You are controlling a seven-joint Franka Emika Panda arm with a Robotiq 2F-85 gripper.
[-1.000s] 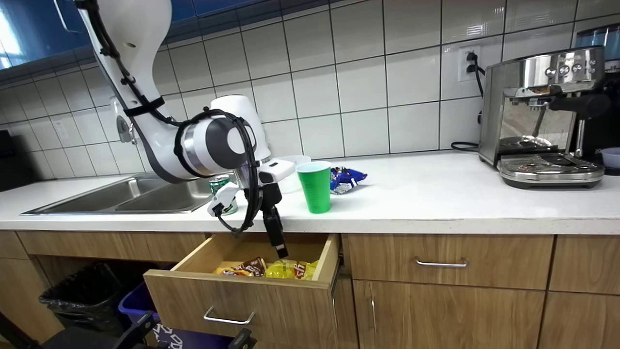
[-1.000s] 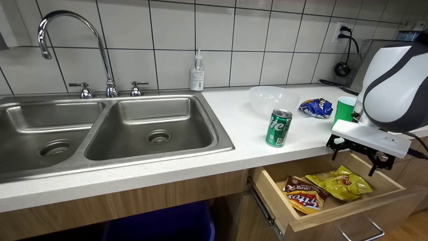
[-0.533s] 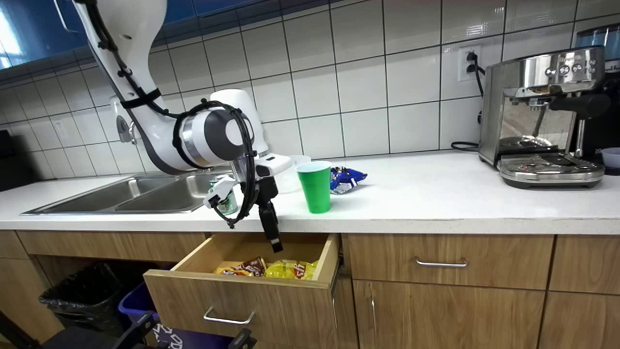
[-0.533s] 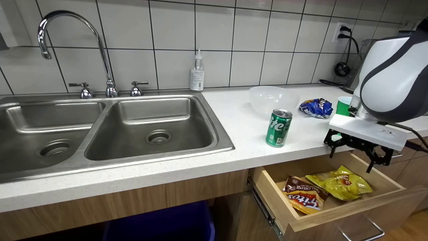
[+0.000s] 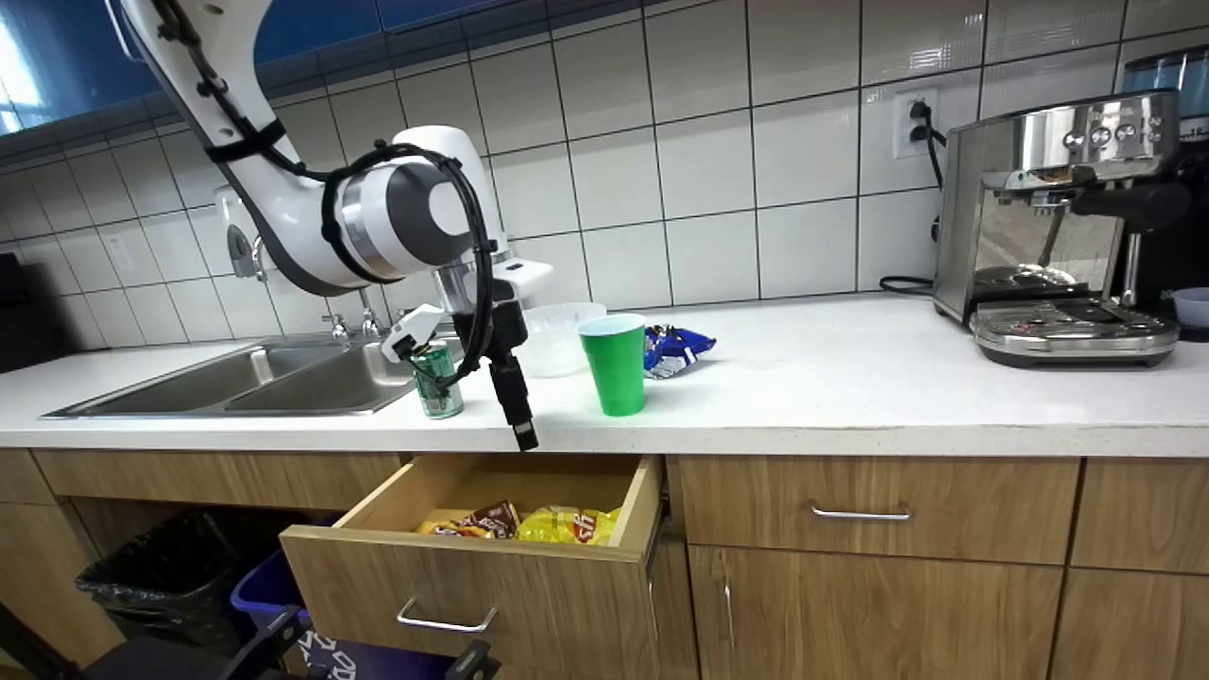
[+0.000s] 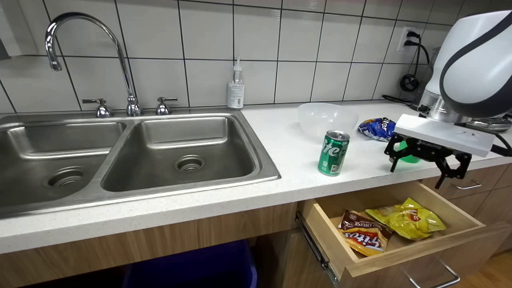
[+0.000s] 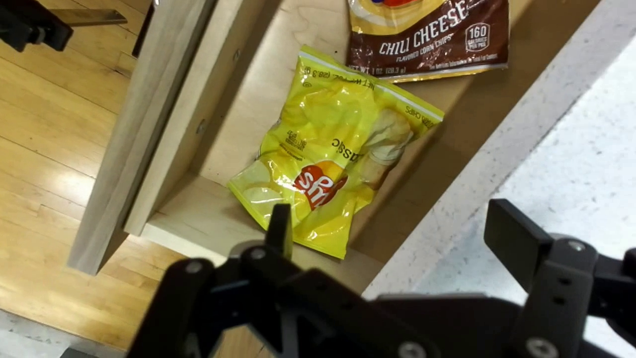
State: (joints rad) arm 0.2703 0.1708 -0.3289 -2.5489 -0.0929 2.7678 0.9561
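One sink [image 6: 113, 158] fills the left of the frame in an exterior view. Right of centre, a can [image 6: 334, 154] stands upright on the counter [image 6: 368, 162]. At lower right, an open drawer [image 6: 424, 249] holds the brown bag [image 6: 365, 234] and, beside it, the yellow bag [image 6: 416, 222]; above them at right, the gripper [image 6: 416, 178] hangs clear of both, its jaws spread wide.

Fritos bag [image 7: 427, 37] in full view; cup [image 6: 410, 159] mostly hidden
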